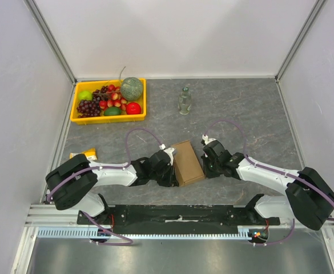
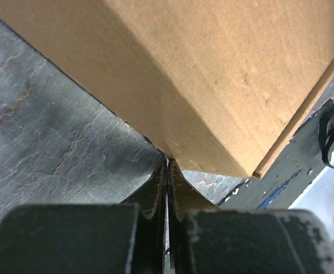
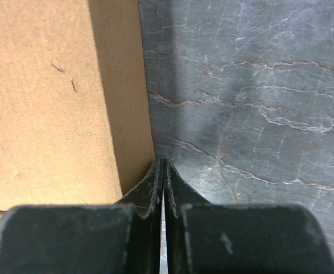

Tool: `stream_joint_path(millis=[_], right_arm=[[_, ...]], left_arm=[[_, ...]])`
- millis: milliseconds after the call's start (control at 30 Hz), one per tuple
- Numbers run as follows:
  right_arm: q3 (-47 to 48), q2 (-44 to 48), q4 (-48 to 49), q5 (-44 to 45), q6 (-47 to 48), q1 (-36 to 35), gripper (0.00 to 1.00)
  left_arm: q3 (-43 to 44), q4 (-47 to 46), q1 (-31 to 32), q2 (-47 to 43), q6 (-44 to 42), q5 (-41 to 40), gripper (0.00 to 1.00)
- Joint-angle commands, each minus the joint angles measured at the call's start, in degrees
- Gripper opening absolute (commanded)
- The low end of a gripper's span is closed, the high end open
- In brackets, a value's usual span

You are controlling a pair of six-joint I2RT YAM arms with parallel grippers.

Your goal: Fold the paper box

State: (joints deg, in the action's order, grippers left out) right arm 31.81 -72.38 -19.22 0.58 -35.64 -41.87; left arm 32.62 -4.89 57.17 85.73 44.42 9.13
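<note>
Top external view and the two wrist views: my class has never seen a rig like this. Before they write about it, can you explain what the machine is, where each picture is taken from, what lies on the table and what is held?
The machine is two robot arms bolted at the near edge of a grey table. The wide picture looks down from above and behind them. The other two come from a camera on each wrist, looking along that arm's own fingers. On the table are a brown cardboard box, a yellow tray holding fruit, a glass bottle and a small yellow packet. The left gripper and the right gripper are both shut, with their tips at the foot of opposite sides of the box. Neither holds anything.
</note>
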Motion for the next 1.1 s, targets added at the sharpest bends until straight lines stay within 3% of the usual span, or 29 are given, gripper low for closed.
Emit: stream_joint_path(millis=[0,533,633,833,933,1067], right_arm=[[0.97,-0.13,2.26,-3.04,-1.8,-0.85,0.04],[0.27,-1.36,5.07,-5.24,-5.14,-3.57,0.03],[1.05,-0.93,2.63,-0.95,-4.88,-3.49,0.04],[4.22,3.46,-7.57,18.46,-5.58,-2.61,0.09],[4.22,6.1,-9.78,20.34,-6.28,-1.2,0.1],[3.52,8.22,-12.23,18.77,-8.65,-0.85,0.1]], left_arm=[[-0.37,-0.38,0.93,1.63,2.51,-0.6,0.02],[1.04,-6.98,2.86,7.08,6.37,1.59,0.02],[-0.01,-6.2,3.3,6.03,6.9,2.39,0.02],[-5.81,6.09,3.39,-6.52,7.08,0.28,0.02],[-6.35,13.47,3.48,-15.57,6.12,-1.3,0.02],[0.66,24.81,3.21,-25.08,1.29,-8.84,0.02]])
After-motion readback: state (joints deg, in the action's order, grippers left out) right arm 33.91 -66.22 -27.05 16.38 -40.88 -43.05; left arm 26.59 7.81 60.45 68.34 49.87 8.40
